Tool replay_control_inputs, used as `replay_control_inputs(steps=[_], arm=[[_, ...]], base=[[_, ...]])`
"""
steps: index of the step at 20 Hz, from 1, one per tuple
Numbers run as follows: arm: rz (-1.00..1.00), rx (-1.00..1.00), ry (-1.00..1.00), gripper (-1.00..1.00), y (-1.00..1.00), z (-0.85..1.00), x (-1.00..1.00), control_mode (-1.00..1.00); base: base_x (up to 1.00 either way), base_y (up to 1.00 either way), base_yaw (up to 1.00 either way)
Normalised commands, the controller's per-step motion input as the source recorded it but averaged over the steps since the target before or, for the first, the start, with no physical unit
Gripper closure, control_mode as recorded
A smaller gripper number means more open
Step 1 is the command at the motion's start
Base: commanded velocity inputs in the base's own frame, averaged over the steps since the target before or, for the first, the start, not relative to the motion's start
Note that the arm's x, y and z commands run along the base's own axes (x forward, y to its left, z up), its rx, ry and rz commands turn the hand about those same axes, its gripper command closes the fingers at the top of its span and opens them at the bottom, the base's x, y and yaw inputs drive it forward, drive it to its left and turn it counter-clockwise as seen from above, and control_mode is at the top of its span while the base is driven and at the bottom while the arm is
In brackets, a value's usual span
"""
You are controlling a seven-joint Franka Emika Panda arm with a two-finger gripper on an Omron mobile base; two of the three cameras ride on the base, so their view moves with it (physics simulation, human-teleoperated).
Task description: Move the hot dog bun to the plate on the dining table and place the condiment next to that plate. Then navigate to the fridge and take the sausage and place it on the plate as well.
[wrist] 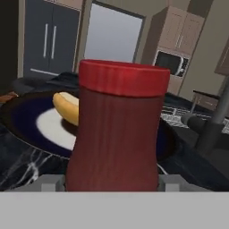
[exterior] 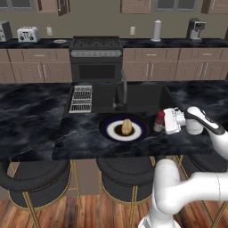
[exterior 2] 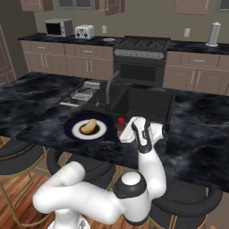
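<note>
your white two-finger gripper [exterior: 164, 122] sits partly open around the upright red-capped condiment bottle [wrist: 115, 134], set beside the dark-rimmed plate [exterior: 139, 132] near the worktop's front edge; grip uncertain.

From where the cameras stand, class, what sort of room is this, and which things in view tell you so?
Most likely a home kitchen. A black stove sits between wooden cabinets, a sink with a faucet is set into the dark marble island, and a toaster stands on the back counter.
</note>
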Motion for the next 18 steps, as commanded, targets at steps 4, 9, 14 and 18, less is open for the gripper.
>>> replay_control_inputs(steps=[4, 9, 14, 18], arm=[[0.0, 0.0, -0.17, -1.0, -0.02, -0.01, -0.33, -1.0], [0.0, 0.0, 0.02, -1.0, 0.0, 0.12, -0.05, -1.0], [0.0, -0.03, 0.22, -1.0, 0.0, 0.25, 0.19, -1.0], [0.0, 0.0, 0.19, -1.0, -0.11, 0.18, 0.16, -1.0]], base=[[0.0, 0.0, 0.0], [0.0, 0.0, 0.0], [0.0, 0.0, 0.0], [0.0, 0.0, 0.0]])
